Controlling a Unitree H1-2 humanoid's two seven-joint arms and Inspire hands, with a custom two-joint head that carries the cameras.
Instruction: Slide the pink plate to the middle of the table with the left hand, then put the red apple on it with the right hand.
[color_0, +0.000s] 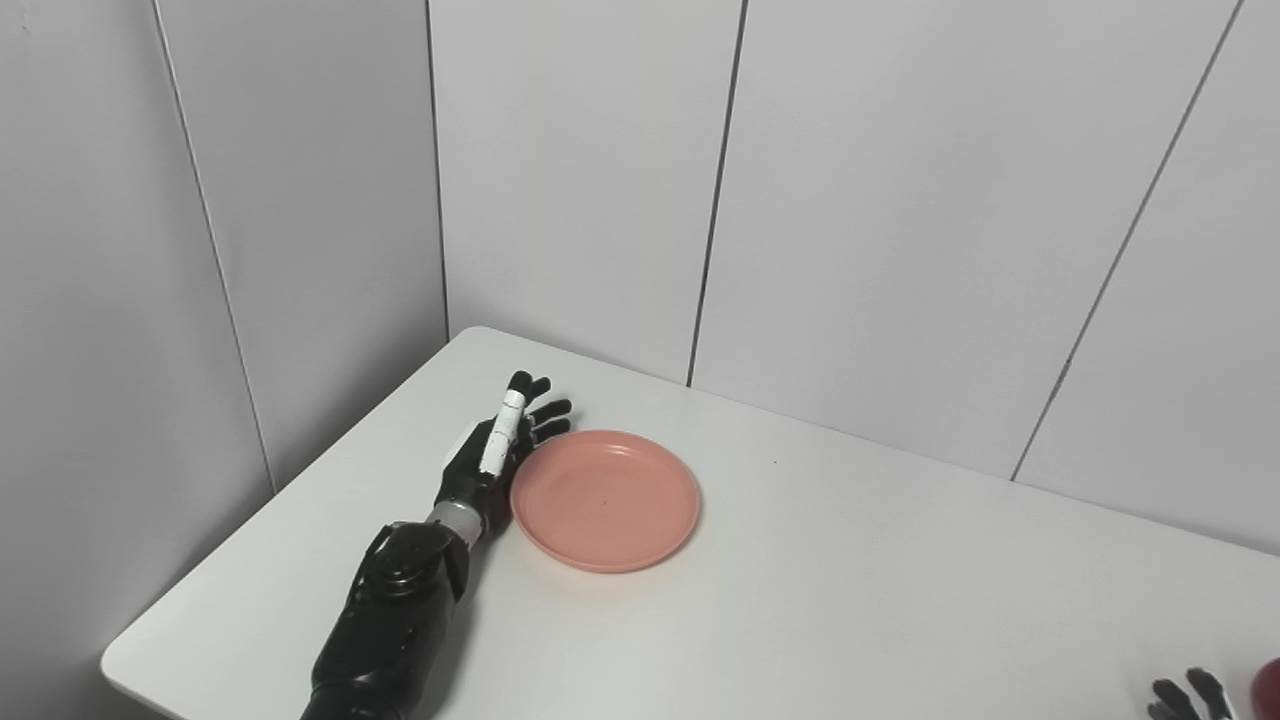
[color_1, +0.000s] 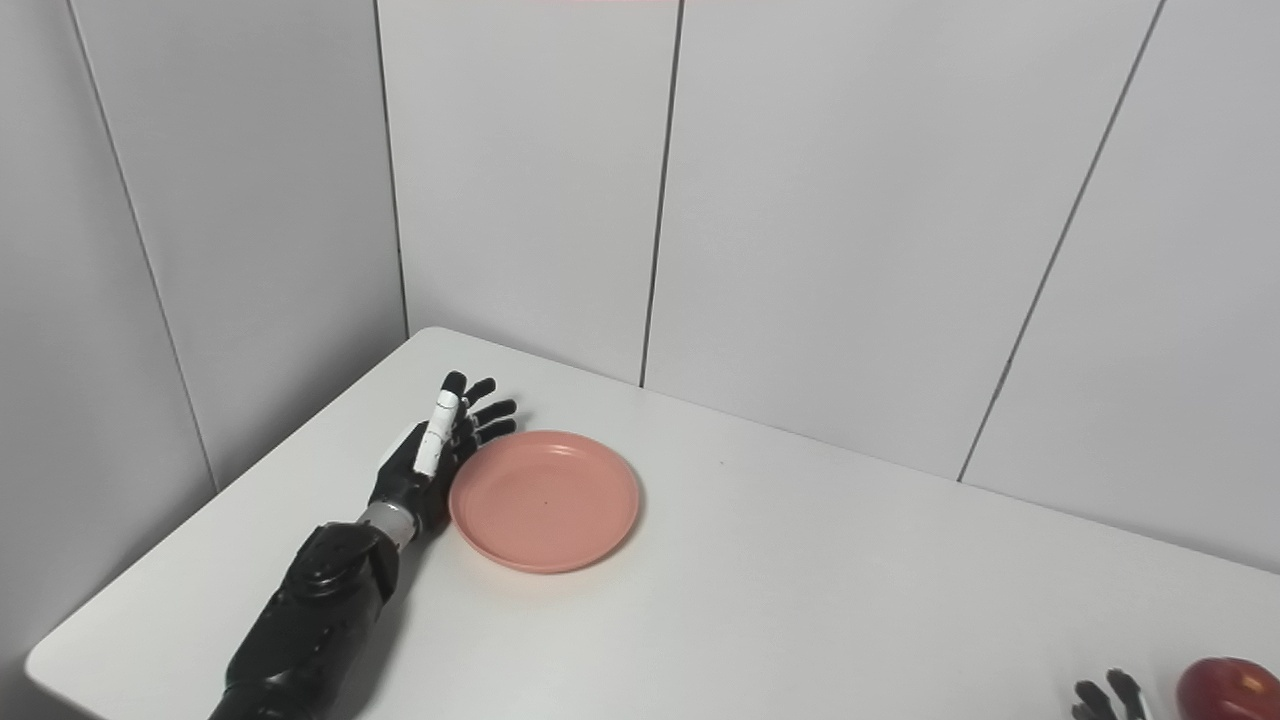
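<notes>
Left hand (color_0: 495, 450) pressing against pink plate's (color_0: 605, 500) left rim, fingers spread, gripping nothing. Right hand (color_1: 1110, 697) sitting beside red apple (color_1: 1228, 688), fingertips only, closure unclear.

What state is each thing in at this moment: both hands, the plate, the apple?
Left hand: open, fingers spread, set against the plate's left rim, holding nothing.
Pink plate: flat on the white table, empty, left of the middle.
Red apple: on the table at the bottom right corner, not held.
Right hand: only its fingertips show, spread, beside the apple, apparently not grasping it.
</notes>
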